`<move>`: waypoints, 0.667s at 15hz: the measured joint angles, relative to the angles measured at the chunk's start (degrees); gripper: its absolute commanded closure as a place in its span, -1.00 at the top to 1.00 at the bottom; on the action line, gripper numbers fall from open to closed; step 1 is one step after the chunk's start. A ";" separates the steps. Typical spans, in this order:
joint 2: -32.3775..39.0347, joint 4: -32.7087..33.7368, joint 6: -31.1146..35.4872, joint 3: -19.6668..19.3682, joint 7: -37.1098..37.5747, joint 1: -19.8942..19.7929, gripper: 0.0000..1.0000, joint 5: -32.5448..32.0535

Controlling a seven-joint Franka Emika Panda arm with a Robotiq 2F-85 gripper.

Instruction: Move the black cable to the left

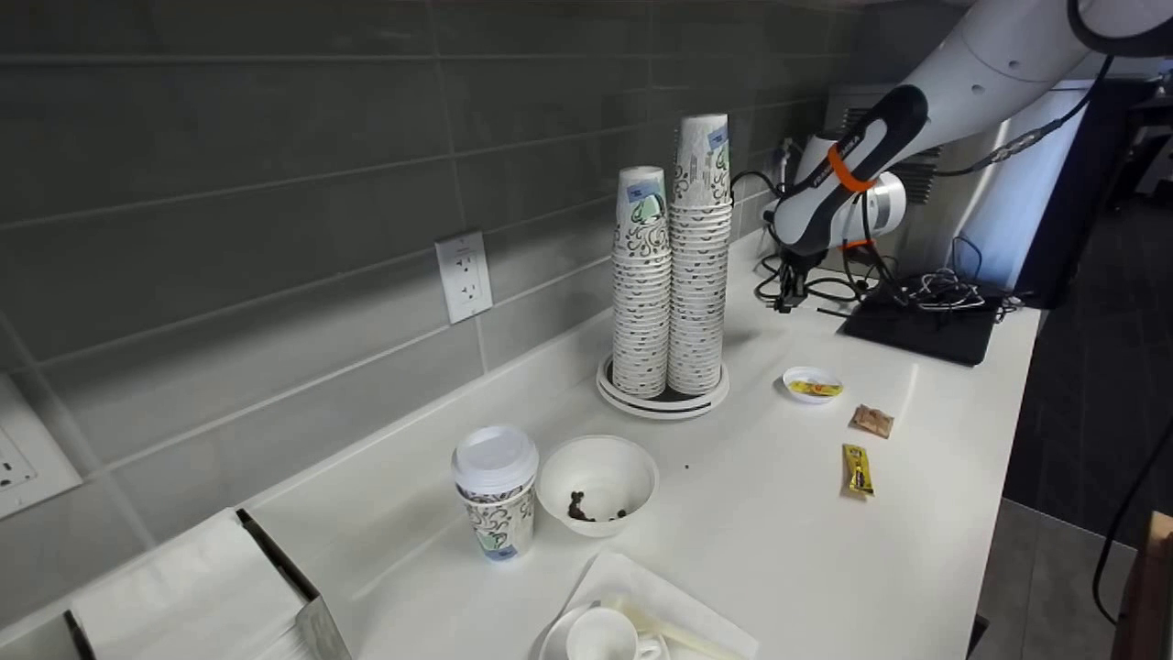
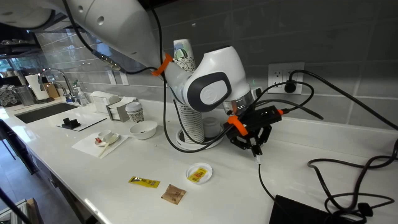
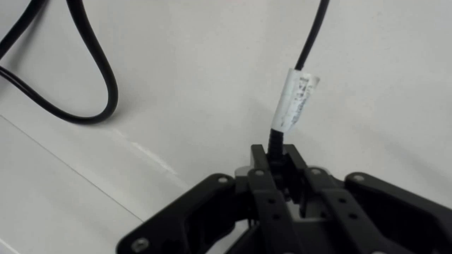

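One white counter; grey tiles

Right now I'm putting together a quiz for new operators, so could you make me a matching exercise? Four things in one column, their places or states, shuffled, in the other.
Column one
1. Thin black cable with a white label
2. Round white bowl
3. Small rectangular brown packet
4. Two tall stacks of patterned paper cups

Column two
A. Standing on a round white tray
B. Lying beside a slim yellow packet
C. Held in the black gripper
D. Holding some dark bits

Right pairs: 1-C, 2-D, 3-B, 4-A
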 measured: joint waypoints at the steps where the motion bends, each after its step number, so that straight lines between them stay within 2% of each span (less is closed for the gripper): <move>1: 0.63 0.59 -0.31 0.01 3.05 0.22 -0.92 -1.62; 5: 2.49 2.69 -0.71 1.31 10.48 0.38 -0.92 -6.37; 10: 4.56 5.10 -1.06 4.90 11.65 -0.96 -0.92 -7.10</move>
